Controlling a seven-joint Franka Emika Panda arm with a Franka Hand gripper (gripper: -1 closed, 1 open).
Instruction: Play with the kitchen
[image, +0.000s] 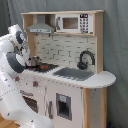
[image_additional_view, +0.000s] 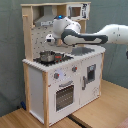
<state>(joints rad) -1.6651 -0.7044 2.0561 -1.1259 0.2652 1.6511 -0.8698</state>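
My arm reaches across the kitchen (image_additional_view: 62, 65), the white and light-wood toy unit standing on a wooden floor (image_additional_view: 100, 107) before a grey backdrop, with its gripper (image_additional_view: 51, 39) hovering above the small metal pot (image_additional_view: 47, 56) on the stovetop; whether its fingers are spread or pressed together, I cannot tell. In the first exterior view the white arm (image: 12, 65) fills the first exterior view's left, in front of the stove end of the kitchen (image: 75, 75). The black faucet (image: 85, 59) curves over the grey sink (image: 75, 73), the microwave (image: 74, 23) sits on the top shelf beside the grey hood (image: 41, 26), and the oven door (image_additional_view: 64, 95) is closed below two knobs (image_additional_view: 56, 75).
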